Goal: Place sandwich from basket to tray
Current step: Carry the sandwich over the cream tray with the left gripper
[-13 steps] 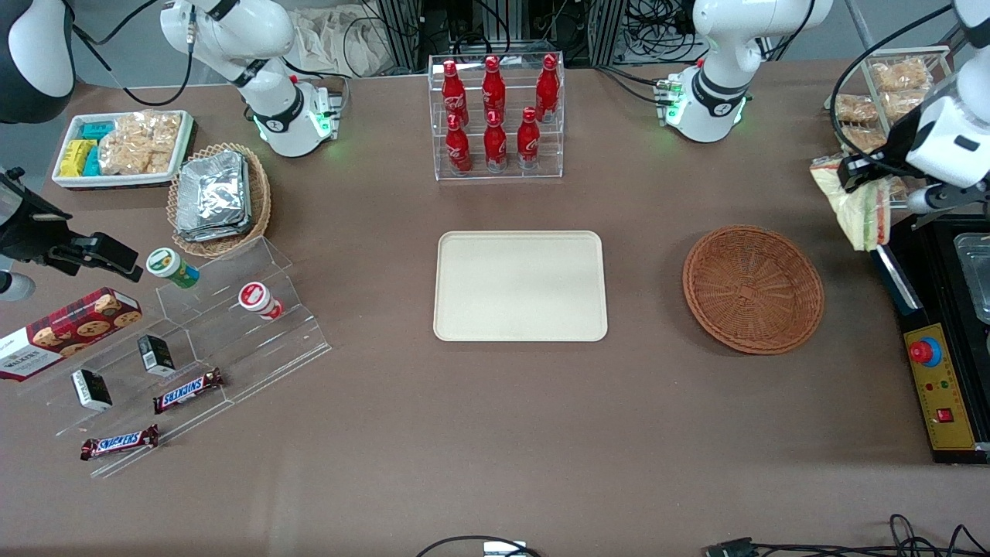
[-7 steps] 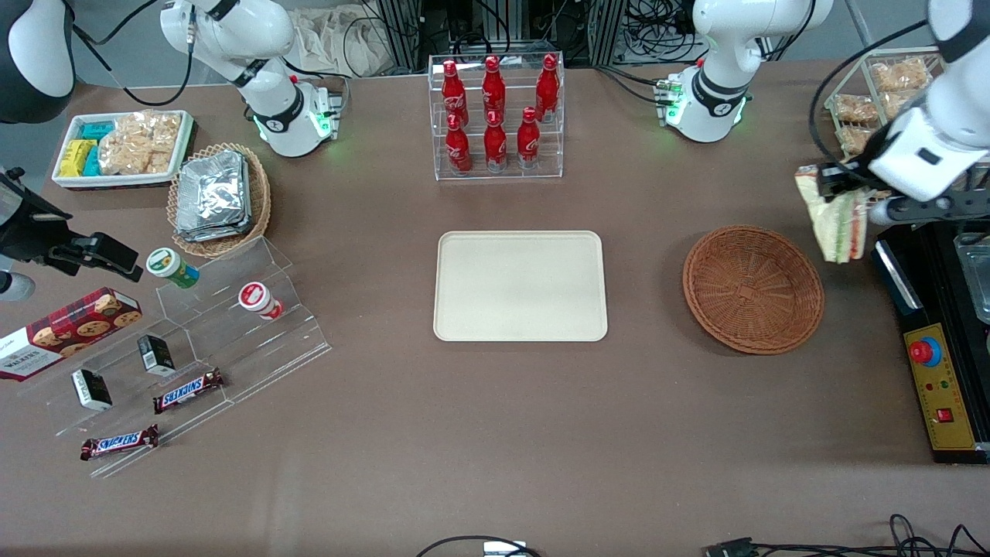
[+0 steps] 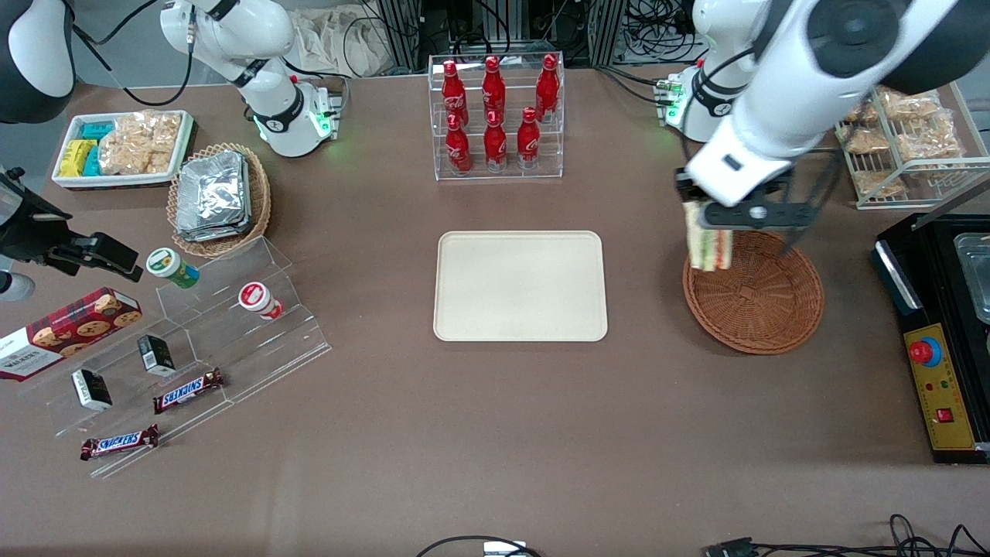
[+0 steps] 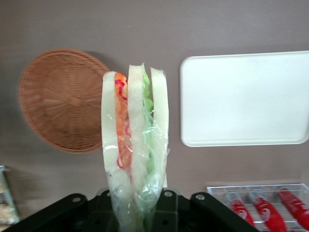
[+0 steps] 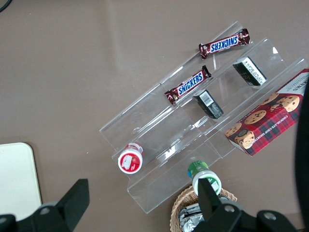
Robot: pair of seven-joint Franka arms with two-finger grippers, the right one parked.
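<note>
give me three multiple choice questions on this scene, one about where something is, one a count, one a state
1. Where is the sandwich?
A. lying flat on the tray
B. held in the air by the gripper, above the rim of the basket nearest the tray
C. on the table beside the bottle rack

2. How many red bottles stand in the clear rack?
A. four
B. six
C. nine

3. What is the state of the tray?
A. bare, nothing on it
B. holds the sandwich
C. stacked with foil packets

Answers: 1 B, the front view shows the sandwich hanging from the gripper over the basket's edge, and the left wrist view shows it clamped upright. 2 B, three bottles in the upper row and three in the lower. 3 A, its cream surface shows nothing on it in both views.
</note>
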